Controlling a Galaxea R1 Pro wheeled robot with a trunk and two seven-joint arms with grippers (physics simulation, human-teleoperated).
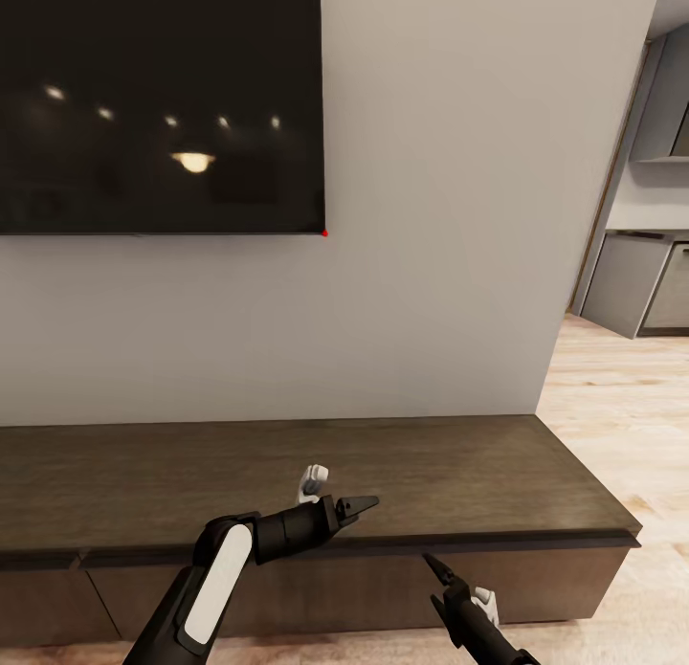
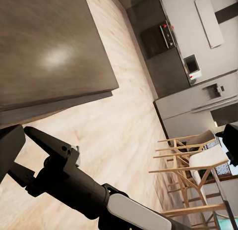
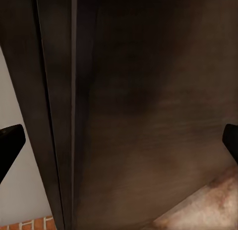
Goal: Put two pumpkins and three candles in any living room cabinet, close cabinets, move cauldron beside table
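Observation:
The long, low, dark brown cabinet [image 1: 287, 464] runs along the wall under a television; its drawer fronts [image 1: 316, 588] look shut. My left gripper [image 1: 337, 490] hovers open over the front edge of the cabinet top, with nothing between its fingers. The left wrist view looks past the cabinet's end [image 2: 49, 46] to the floor, and my right arm [image 2: 74, 190] crosses it. My right gripper [image 1: 459, 584] is open, lower down and close to a drawer front [image 3: 148, 91], its fingertips [image 3: 10, 143] at the edges of the right wrist view. The pumpkins, candles, cauldron and table are out of view.
A large dark television [image 1: 158, 100] hangs on the pale wall above the cabinet. Light wood floor [image 1: 622, 435] opens past the cabinet's right end toward grey kitchen units [image 1: 636, 282]. Wooden dining chairs [image 2: 193, 165] stand beyond.

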